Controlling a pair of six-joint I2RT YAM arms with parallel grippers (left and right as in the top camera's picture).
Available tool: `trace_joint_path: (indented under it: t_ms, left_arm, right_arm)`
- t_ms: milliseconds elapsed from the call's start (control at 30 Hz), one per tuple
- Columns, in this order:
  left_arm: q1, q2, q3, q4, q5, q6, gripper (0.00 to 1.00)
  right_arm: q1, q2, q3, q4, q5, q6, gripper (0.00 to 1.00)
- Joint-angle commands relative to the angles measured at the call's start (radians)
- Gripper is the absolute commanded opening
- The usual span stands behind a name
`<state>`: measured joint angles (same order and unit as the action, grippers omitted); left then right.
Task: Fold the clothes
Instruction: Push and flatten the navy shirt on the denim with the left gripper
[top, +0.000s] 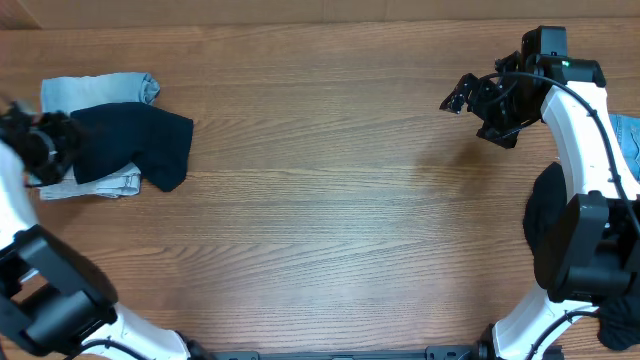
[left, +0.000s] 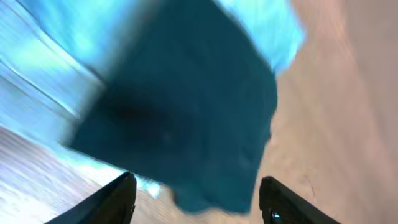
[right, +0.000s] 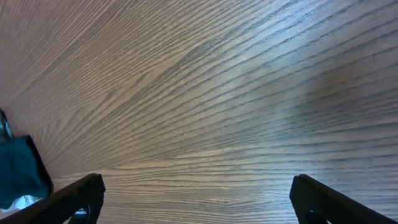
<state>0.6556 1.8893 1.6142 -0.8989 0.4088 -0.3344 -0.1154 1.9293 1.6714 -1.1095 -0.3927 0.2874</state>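
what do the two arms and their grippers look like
The left arm and right arm are white shell links joined by bulky black joints. A thin black cable runs along the right arm, and a small green light glows near its wrist. The left gripper and right gripper are black, each with two blocky fingers.

The left gripper (top: 45, 148) hovered far left, jaws apart — nothing between them. The right arm (top: 585, 150) reached forward from its base; the right gripper (top: 478, 105) faced inward, fingers (right: 81, 198) spread wide, empty.
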Motion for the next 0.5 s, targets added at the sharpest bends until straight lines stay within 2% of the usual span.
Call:
trace_joint_path:
  t_ms: [0, 133, 233, 467]
  left_arm:
    - [0.09, 0.021, 0.026, 0.086, 0.091, 0.0, 0.68]
    - [0.076, 0.154, 0.026, 0.18, 0.128, 0.048, 0.69]
    - [0.073, 0.266, 0.026, 0.296, 0.248, 0.048, 0.69]
    - [0.064, 0.331, 0.026, 0.325, 0.239, 0.069, 0.69]
  right_arm:
    - [0.003, -0.033, 0.018, 0.002, -0.002, 0.0, 1.0]
    - [0.003, -0.033, 0.018, -0.038, -0.001, 0.0, 1.0]
    - [0.003, -0.033, 0.018, -0.058, -0.002, 0.0, 1.0]
    - [0.003, -0.033, 0.018, -0.072, -0.002, 0.0, 1.0]
